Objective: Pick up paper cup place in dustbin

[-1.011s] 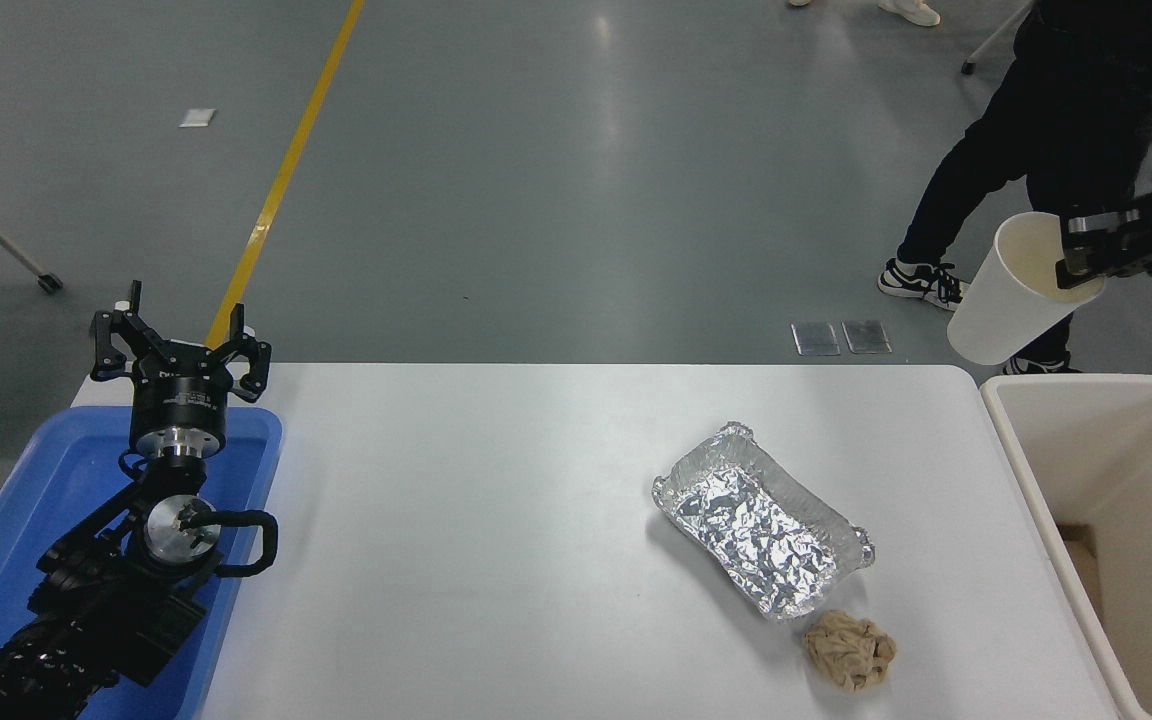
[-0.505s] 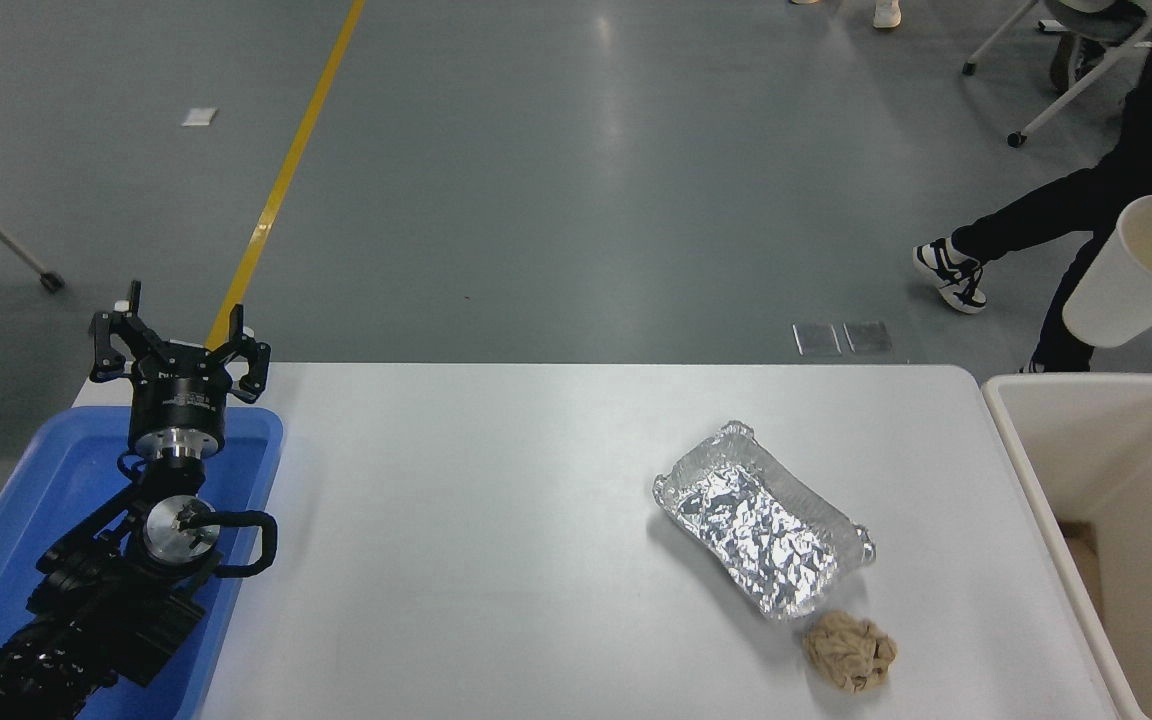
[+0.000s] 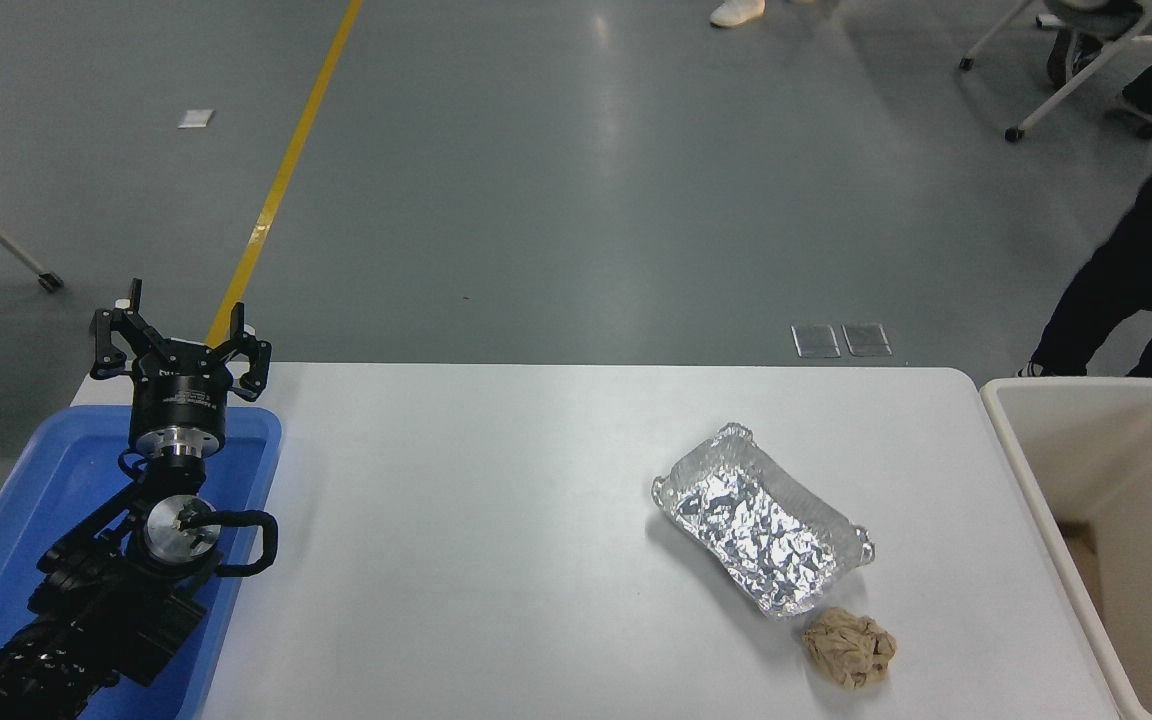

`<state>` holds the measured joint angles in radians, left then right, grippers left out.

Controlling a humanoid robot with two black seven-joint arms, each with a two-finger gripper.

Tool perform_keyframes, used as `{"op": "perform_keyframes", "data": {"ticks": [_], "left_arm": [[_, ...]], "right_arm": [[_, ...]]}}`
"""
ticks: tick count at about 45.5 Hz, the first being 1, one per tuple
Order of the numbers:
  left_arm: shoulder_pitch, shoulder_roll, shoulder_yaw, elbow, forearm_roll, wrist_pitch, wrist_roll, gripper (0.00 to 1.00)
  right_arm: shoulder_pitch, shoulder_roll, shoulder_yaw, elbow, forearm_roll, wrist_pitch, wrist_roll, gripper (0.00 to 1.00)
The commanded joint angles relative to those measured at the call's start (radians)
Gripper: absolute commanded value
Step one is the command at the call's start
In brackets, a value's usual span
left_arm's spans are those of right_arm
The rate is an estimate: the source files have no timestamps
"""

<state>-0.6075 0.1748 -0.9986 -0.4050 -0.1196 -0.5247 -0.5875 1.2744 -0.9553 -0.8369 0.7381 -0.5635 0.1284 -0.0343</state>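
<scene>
One gripper shows, the left gripper (image 3: 179, 350), parked with fingers spread and empty over the blue tray (image 3: 6, 560) at 8 o'clock. The foil tray (image 3: 762, 532) and brown paper ball (image 3: 849, 649) sit toward 4 o'clock. The dustbin (image 3: 1026, 470) stands at 3 o'clock; paper cup and right gripper are out of view. My judgement: release only once the cup is well inside the bin's rim
</scene>
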Motion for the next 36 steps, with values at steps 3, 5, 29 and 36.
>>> {"op": "perform_keyframes", "data": {"ticks": [3, 5, 29, 36], "left_arm": [[0.0, 0.0, 0.0, 0.0, 0.0, 0.0, 0.0, 0.99], [0.0, 0.0, 0.0, 0.0, 0.0, 0.0, 0.0, 0.99], [0.0, 0.0, 0.0, 0.0, -0.002, 0.0, -0.002, 0.99], [0.0, 0.0, 0.0, 0.0, -0.002, 0.0, -0.002, 0.99]], "right_arm": [[-0.469, 0.213, 0.403, -0.219, 0.118, -0.156, -0.095, 0.0], [-0.497, 0.257, 0.403, -0.258, 0.163, -0.164, -0.096, 0.0], [-0.573, 0.389, 0.404, -0.339, 0.318, -0.225, -0.093, 0.0], [-0.532, 0.379, 0.401, -0.286, 0.318, -0.216, -0.09, 0.69]]}}
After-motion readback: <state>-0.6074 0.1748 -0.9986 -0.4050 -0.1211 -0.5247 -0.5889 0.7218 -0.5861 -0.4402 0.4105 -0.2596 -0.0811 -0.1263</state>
